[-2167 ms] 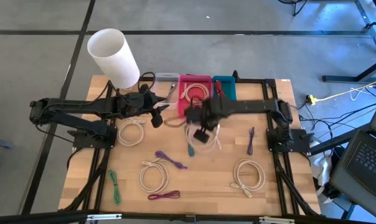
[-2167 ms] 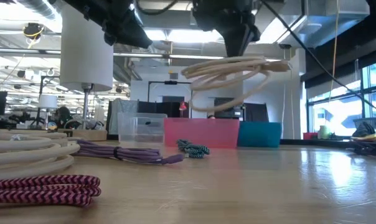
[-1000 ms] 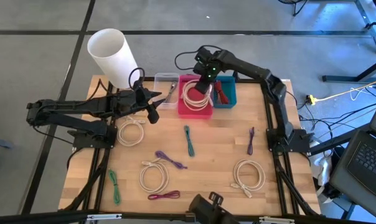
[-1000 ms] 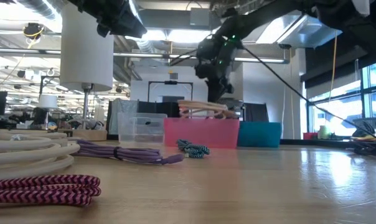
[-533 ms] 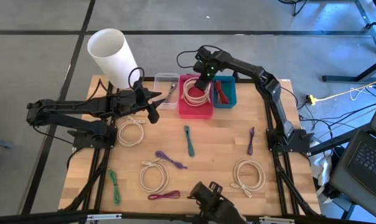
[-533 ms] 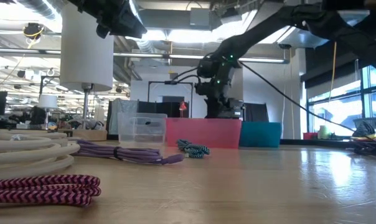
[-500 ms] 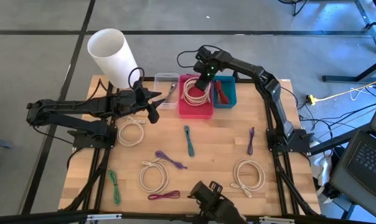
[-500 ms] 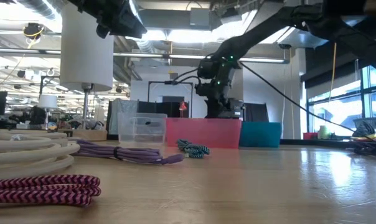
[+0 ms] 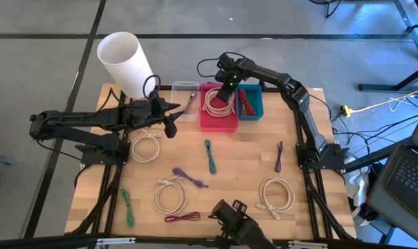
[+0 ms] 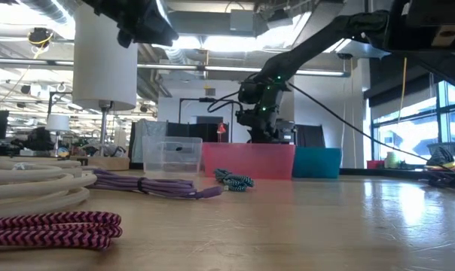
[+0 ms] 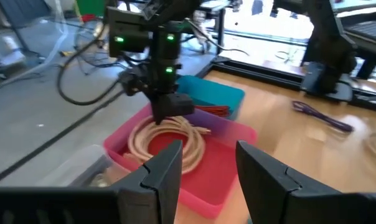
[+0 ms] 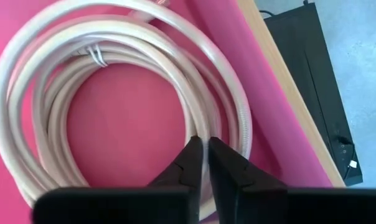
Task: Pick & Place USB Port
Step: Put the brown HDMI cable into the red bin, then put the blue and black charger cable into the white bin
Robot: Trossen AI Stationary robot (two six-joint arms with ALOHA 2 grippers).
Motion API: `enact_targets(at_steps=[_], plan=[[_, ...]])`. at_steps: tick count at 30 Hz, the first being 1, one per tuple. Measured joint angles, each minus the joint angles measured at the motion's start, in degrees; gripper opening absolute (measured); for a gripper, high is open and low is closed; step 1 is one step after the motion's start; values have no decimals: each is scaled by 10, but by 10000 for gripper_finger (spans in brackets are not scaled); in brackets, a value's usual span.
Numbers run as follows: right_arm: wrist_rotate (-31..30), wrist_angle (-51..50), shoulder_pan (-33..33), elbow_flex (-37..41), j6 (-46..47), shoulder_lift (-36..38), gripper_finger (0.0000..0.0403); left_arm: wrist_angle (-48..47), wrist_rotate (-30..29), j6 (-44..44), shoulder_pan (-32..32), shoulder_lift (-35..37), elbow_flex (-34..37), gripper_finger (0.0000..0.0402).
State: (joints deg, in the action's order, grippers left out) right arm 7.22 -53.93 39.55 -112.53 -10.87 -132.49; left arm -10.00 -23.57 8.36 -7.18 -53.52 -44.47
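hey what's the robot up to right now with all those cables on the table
The right end effector is down in the pink bin at the table's far edge, releasing the coiled beige cable that lies in the bin. The left end effector hovers open near the clear bin, holding nothing. More coiled and bundled cables lie around the wooden table.

The right gripper [image 9: 225, 90] reaches over the pink bin [image 9: 219, 122], above the coiled beige cable [image 9: 216, 104] inside. The left gripper [image 9: 170, 122] hovers left of that bin.
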Motion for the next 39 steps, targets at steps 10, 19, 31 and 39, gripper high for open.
enact_targets(at_steps=[10,19,31,39], plan=[[2,-22,0,-41,15,0,109,0,27,5,0,1,0,143],[1,-197,-28,-226,22,6,128,-89,34,105,0,20,-15,143],[-23,-231,-145,-14,135,231,129,-168,173,120,0,5,-17,143],[-148,-195,-236,166,316,385,129,-177,272,-48,0,-108,-18,143]])
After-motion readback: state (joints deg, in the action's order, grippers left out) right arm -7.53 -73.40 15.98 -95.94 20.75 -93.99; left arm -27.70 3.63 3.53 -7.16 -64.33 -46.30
